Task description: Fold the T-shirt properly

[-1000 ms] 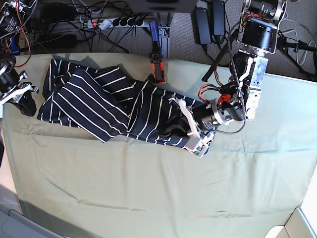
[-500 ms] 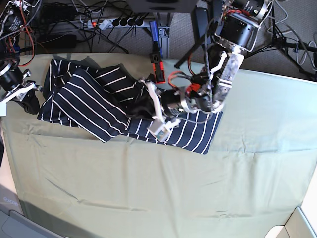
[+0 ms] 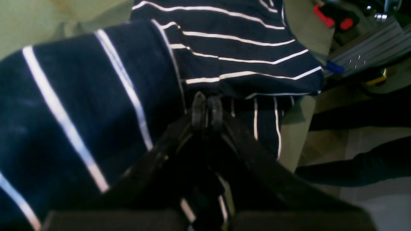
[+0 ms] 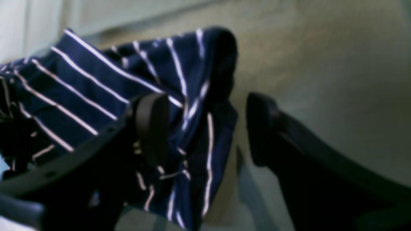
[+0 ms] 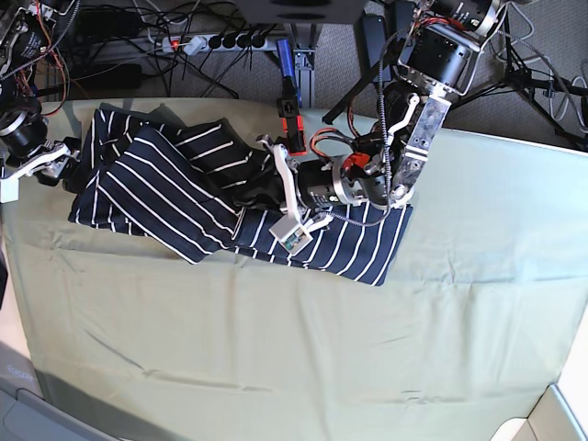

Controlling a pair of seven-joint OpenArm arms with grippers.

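While the pale green cloth (image 5: 303, 349) lies smooth, the soft striped T-shirt (image 5: 175, 193) sprawls bunched across its far side; the left gripper (image 3: 207, 110) pinches a fold, the right gripper (image 4: 205, 128) gapes wide beside the hem.

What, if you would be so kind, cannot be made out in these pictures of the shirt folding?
- Base view: the left gripper tips are hidden by the arm and T-shirt.
- Left wrist view: whether cloth sits between the shut fingers; dark and blurred.
- Right wrist view: the right gripper is motion-blurred; whether its pad touches the shirt is unclear.
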